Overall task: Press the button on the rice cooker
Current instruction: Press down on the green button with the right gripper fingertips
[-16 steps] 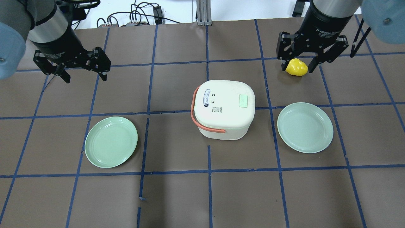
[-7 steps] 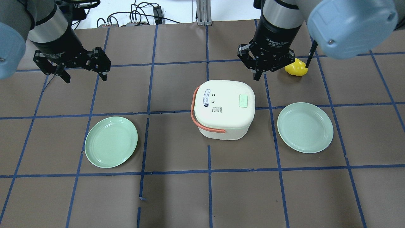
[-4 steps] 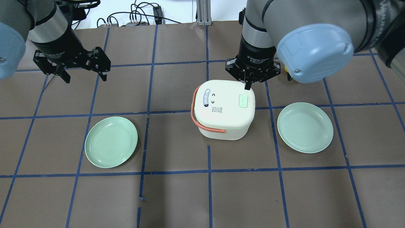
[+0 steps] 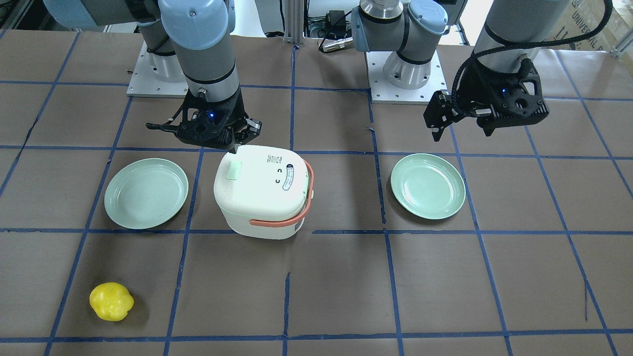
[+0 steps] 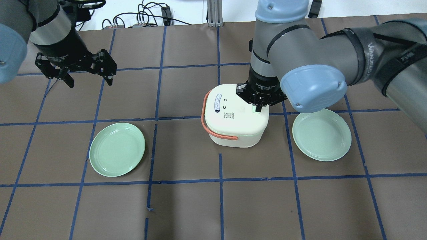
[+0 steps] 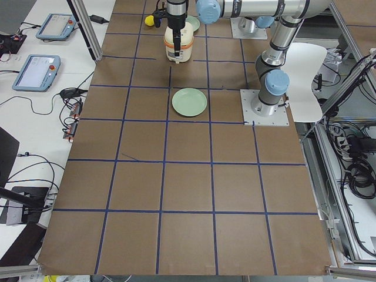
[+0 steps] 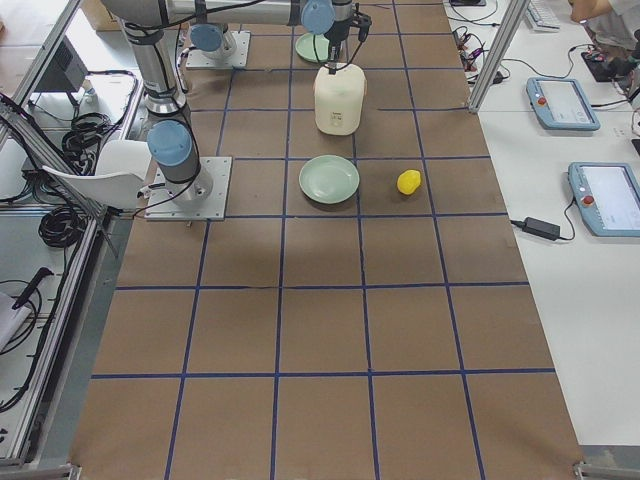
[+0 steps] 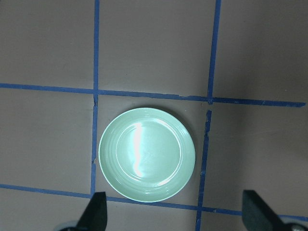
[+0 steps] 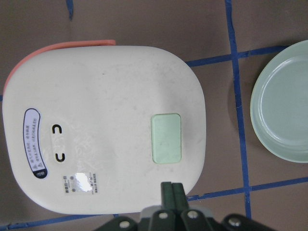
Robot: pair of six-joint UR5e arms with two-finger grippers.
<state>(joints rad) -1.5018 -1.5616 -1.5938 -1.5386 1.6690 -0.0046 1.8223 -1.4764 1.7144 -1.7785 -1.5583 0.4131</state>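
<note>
The cream rice cooker (image 5: 233, 123) with an orange handle stands mid-table. Its pale green button (image 9: 166, 138) sits on the lid, also visible in the front-facing view (image 4: 233, 170). My right gripper (image 5: 257, 108) is shut and empty. It points down over the lid at the button's end, which it partly covers in the overhead view. In the right wrist view the right gripper (image 9: 172, 188) sits just short of the button. I cannot tell whether they touch. My left gripper (image 5: 90, 81) is open and empty, far off to the left, high above a plate.
Two pale green plates lie either side of the cooker, the left one (image 5: 117, 149) and the right one (image 5: 321, 134). A yellow pepper (image 4: 111, 301) lies beyond the right plate, hidden by my right arm in the overhead view. Cables lie past the table's far edge.
My right gripper has left the yellow pepper, shut its fingers and moved left and down onto the cooker's lid at the button. The left arm has not moved.
</note>
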